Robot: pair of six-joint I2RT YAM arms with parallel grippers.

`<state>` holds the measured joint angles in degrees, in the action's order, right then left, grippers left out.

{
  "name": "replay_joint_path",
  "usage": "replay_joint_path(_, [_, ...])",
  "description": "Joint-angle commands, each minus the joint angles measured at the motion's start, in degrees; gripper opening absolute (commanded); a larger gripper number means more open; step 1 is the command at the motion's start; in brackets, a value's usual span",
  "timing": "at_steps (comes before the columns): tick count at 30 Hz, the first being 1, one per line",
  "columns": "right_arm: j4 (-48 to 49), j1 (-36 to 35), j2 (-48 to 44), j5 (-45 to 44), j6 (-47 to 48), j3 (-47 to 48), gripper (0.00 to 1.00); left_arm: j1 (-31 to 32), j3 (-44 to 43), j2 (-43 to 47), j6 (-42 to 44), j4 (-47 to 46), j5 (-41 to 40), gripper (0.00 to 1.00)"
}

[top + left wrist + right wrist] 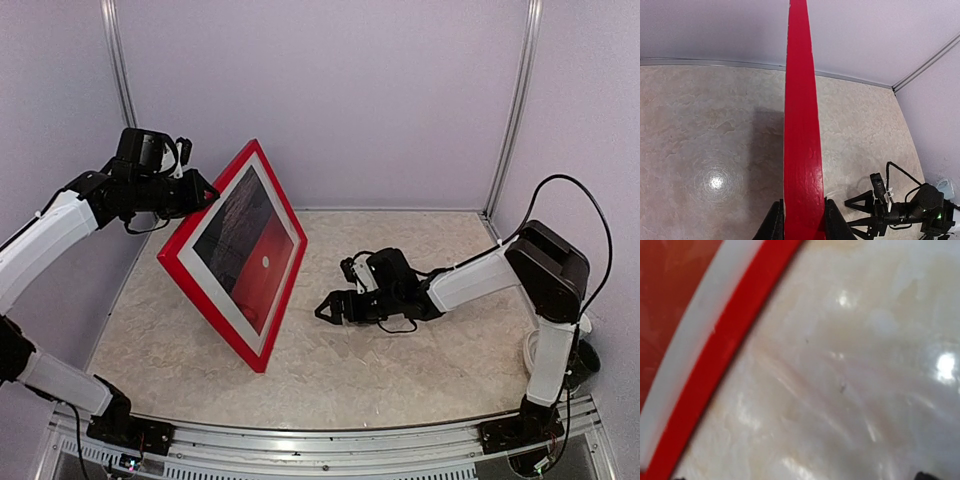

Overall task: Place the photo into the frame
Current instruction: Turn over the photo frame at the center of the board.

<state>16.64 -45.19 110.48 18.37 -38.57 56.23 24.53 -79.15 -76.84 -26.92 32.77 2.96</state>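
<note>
The frame [212,312], red-faced, stands tilted on its lower corner on the table, front toward the right. Inside it show a white mat and the photo [250,270], a red sky with a small white sun over dark sea. My left gripper [207,192] is shut on the frame's upper left edge. The left wrist view looks down the red edge [801,125], which sits between the black fingers [774,225]. My right gripper [325,308] hovers low over the table just right of the frame, open and holding nothing. The right wrist view shows the frame's border [725,355], the mat and the photo [665,290].
The pale marbled tabletop [400,370] is closed in by lilac walls at the back and sides, with metal posts [512,110] in the back corners. A black cable [585,210] loops off the right arm near the right wall.
</note>
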Motion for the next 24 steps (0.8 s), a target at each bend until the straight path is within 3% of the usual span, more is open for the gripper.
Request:
replay_joint_path(1, [0.1, 0.6, 2.1, 1.5, -0.6, 2.1, 0.99, -0.3, 2.1, 2.2, -1.4, -5.7, 5.4, 0.00])
replay_joint_path(24, [1.6, 2.6, 6.3, 5.7, -3.7, 2.9, 0.99, -0.6, 17.5, 9.7, -9.4, -18.4, 12.5, 0.05])
